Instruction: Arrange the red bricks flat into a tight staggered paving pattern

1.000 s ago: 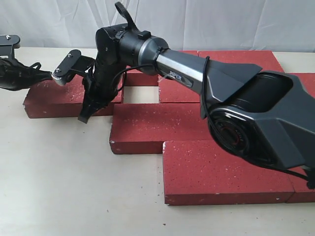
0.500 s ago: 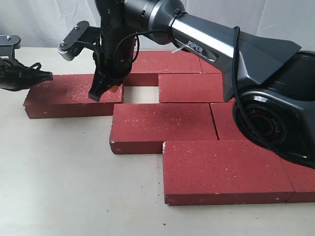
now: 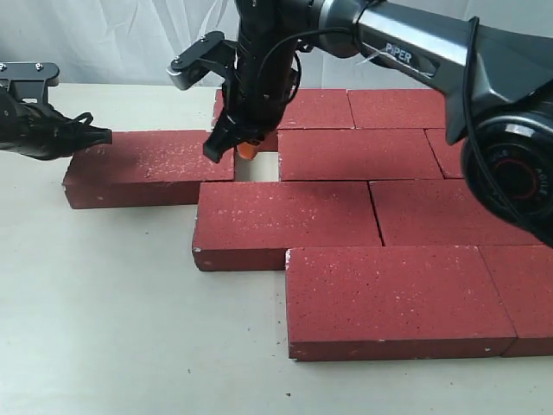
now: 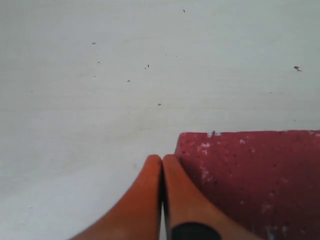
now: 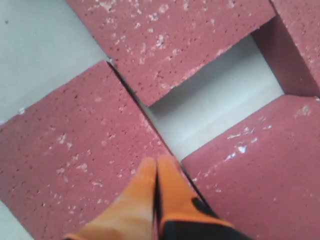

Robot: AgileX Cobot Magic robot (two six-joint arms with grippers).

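My right gripper (image 3: 246,152), fingers pressed together, hangs over the one small bare gap (image 3: 257,167) among the red bricks (image 3: 285,212), walled by brick all round. My left gripper (image 3: 104,136), pinched closed too, sits just beside the loose brick (image 3: 147,164), at its end nearest the desk's left edge. The desk (image 3: 112,303) lies bare toward its front-left corner.

A pale table (image 3: 112,303) flecked with small dark specks is seen. The red bricks (image 3: 285,220) are laid flat on it in staggered rows, most edges touching. A small rectangular gap (image 3: 263,169) of bare surface is left beside the leftmost brick (image 3: 147,166).
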